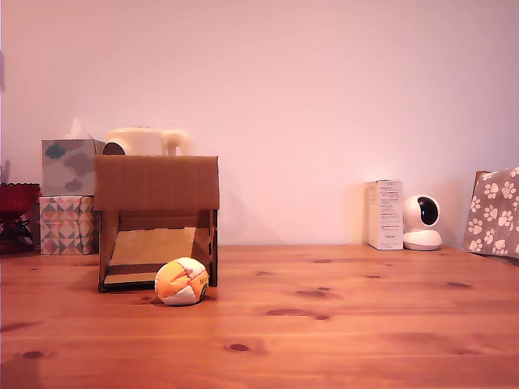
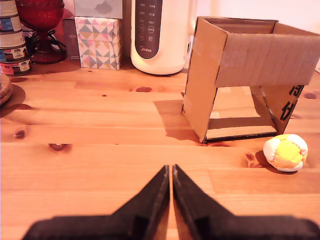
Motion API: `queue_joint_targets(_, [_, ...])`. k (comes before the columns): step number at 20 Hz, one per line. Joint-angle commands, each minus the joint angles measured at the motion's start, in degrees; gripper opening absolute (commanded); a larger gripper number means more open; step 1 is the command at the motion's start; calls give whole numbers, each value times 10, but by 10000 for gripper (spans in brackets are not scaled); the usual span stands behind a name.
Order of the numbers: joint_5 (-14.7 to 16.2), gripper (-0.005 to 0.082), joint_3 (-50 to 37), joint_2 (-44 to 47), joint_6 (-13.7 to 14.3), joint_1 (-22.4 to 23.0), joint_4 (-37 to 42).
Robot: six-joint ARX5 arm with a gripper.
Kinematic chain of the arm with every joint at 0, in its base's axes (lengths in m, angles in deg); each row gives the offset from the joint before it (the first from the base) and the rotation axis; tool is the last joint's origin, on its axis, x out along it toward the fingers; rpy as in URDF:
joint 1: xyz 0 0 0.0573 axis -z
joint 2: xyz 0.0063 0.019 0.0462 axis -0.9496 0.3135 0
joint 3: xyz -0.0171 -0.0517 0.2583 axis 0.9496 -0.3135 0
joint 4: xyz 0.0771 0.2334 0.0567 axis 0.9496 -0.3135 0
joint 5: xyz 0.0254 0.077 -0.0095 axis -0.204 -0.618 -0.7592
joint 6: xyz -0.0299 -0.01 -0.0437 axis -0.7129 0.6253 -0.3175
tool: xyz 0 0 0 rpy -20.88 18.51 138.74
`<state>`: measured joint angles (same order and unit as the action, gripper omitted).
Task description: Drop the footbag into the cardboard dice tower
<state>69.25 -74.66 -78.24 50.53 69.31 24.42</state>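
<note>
The footbag (image 1: 182,281), a small ball of orange, yellow and white panels, rests on the wooden table just in front of the cardboard dice tower (image 1: 156,185), at the right side of its cut-out opening in the exterior view. The tower is a plain brown box with a sloped ramp showing in the lower front. In the wrist view the footbag (image 2: 285,152) lies beside the tower (image 2: 250,65), some way off from my gripper (image 2: 171,170). The gripper's black fingers are pressed together over bare table, holding nothing. The arm is out of the exterior view.
Two stacked patterned tissue boxes (image 1: 69,194) and a white kettle-like appliance (image 2: 160,35) stand behind the tower. A red goblet (image 2: 41,20) and stacked tins (image 2: 11,37) sit nearby. A slim white carton (image 1: 384,214), a small white camera (image 1: 422,222) and a paw-print cloth (image 1: 495,211) stand at the exterior view's right.
</note>
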Motion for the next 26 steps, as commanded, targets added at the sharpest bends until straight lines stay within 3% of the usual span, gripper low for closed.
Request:
queue_joint_targets(1, [-2,-24,0,-6,1,-3,-17])
queue_joint_targets(8, [2,-24,0,-6,-6,-3,-7])
queue_joint_targets(12, [56,-24,0,-6,-72,0,101])
queue_joint_targets(14, [87,-24,0,-6,-92,0,133])
queue_joint_targets(20, [177,-24,2,12,-109,42,138])
queue_joint_targets(26, [198,-24,3,72,-109,131,146])
